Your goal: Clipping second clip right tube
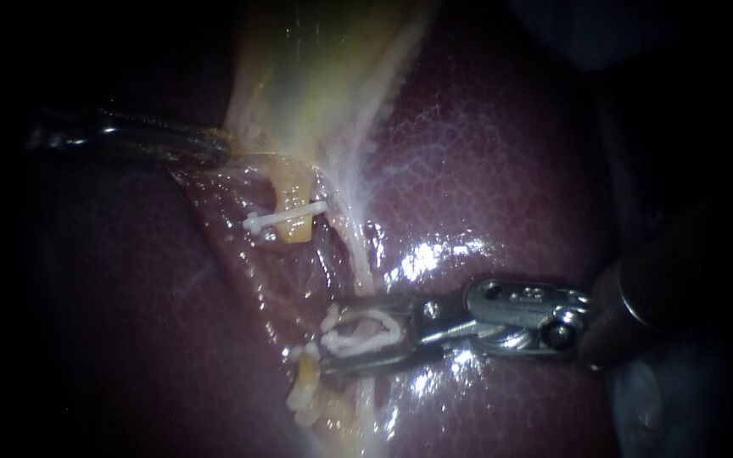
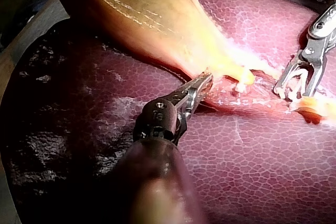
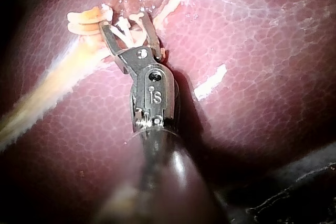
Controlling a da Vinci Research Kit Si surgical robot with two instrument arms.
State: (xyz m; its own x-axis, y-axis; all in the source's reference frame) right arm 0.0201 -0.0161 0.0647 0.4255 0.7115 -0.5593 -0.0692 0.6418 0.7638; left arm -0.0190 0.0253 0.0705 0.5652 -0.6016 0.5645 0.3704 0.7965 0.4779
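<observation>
The liver (image 1: 502,170) lies under everything, with the gallbladder (image 1: 324,76) draped across it. The left instrument (image 2: 205,81) seems to clamp its jaws on the gallbladder's narrow end. The right instrument (image 1: 326,343) grips an open white clip (image 1: 379,322) between its spread jaws, whose tips are just beside a yellow tube (image 1: 307,394). Beyond them, another clip (image 1: 286,219) crosses a tube stub (image 1: 294,191).

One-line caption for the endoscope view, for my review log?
Endoscope: right instrument holds a fresh clip between its jaws, below a tube bearing a placed clip; left instrument at the gallbladder's edge.
</observation>
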